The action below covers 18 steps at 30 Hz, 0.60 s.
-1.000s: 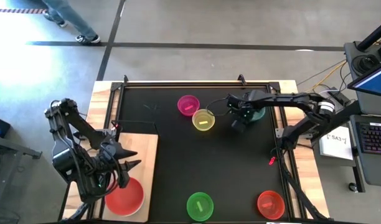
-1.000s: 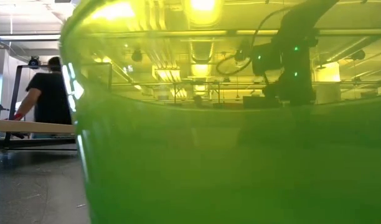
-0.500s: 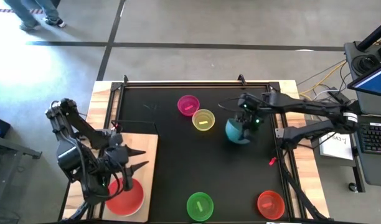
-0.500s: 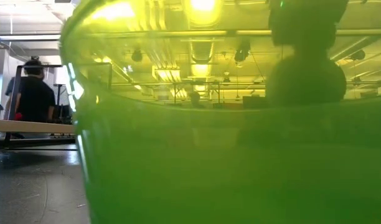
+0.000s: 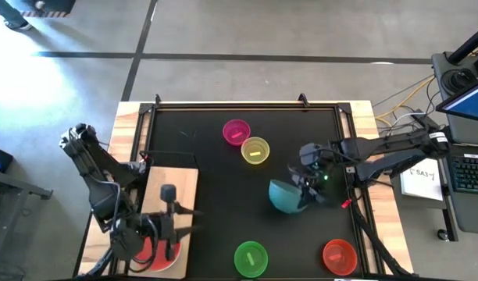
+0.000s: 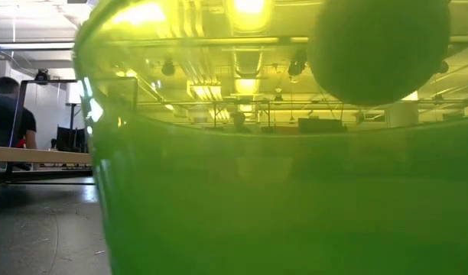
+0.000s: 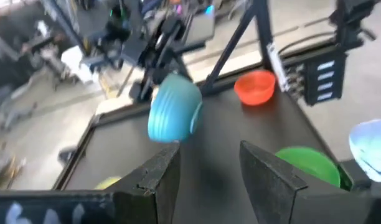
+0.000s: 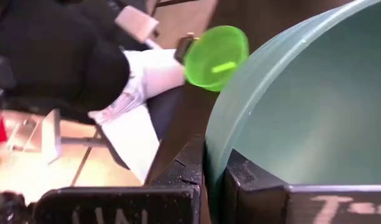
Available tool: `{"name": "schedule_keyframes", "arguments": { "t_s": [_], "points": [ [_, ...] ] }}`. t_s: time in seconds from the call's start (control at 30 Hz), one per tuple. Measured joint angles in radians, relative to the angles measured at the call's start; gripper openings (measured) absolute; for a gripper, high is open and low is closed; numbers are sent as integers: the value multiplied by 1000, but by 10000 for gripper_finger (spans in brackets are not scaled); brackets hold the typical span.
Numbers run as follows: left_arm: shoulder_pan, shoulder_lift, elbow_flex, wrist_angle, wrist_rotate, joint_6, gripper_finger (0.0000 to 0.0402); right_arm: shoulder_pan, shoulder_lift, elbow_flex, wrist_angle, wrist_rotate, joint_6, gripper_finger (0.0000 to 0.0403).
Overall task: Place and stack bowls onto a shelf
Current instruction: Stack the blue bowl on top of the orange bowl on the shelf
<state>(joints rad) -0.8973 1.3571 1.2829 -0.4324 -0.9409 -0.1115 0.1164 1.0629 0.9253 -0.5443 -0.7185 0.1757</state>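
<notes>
My right gripper [image 5: 303, 195] is shut on a teal-green bowl [image 5: 283, 195] above the black mat, right of centre. Seen through the green bowl in the low view, the teal-green bowl [image 6: 378, 47] hangs in the air. A magenta bowl [image 5: 236, 131] and a yellow bowl [image 5: 255, 150] stand far on the mat. A bright green bowl [image 5: 251, 257] and a small red bowl [image 5: 339, 255] stand near. My left gripper [image 5: 180, 222] is open over the wooden shelf [image 5: 184, 183], beside a large red bowl [image 5: 151, 251] resting on it. My right gripper pinches the teal-green bowl's rim [image 8: 216, 140], one finger [image 8: 259, 186] inside the bowl and the other finger [image 8: 178, 171] outside its wall. The bowl is lifted clear of the mat and tipped on its side, its underside [image 7: 172, 109] facing the left arm.
The mat's black frame rails [image 5: 247, 105] run along the far edge and both sides. A laptop and papers [image 5: 465, 156] sit right of the table. The middle of the mat [image 5: 223, 203] lies bare between the bowls. A person [image 6: 4, 114] stands in the room behind.
My right gripper has carried the teal-green bowl from beside the yellow bowl toward the near edge and slightly left, lifting it clear and tipping it on its side. My left gripper has swung toward the near edge over the shelf and turned about.
</notes>
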Motion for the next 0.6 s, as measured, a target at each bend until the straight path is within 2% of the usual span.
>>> {"name": "schedule_keyframes", "arguments": {
  "t_s": [0.1, 0.23, 0.47, 0.6],
  "points": [
    [17, 0, -67, 184, 34, 127, 147, 49, 15, 6, 35, 3, -16, 8],
    [52, 0, -142, 350, 98, 224, 147, 101, 45, 32, 86, 3, -61, 8],
    [139, 0, -214, 490, 254, 261, 147, 135, 137, 141, 81, 0, -146, 8],
    [184, 2, -216, 507, 356, 261, 147, 138, 211, 224, 38, -65, -204, 8]
  ]
}}
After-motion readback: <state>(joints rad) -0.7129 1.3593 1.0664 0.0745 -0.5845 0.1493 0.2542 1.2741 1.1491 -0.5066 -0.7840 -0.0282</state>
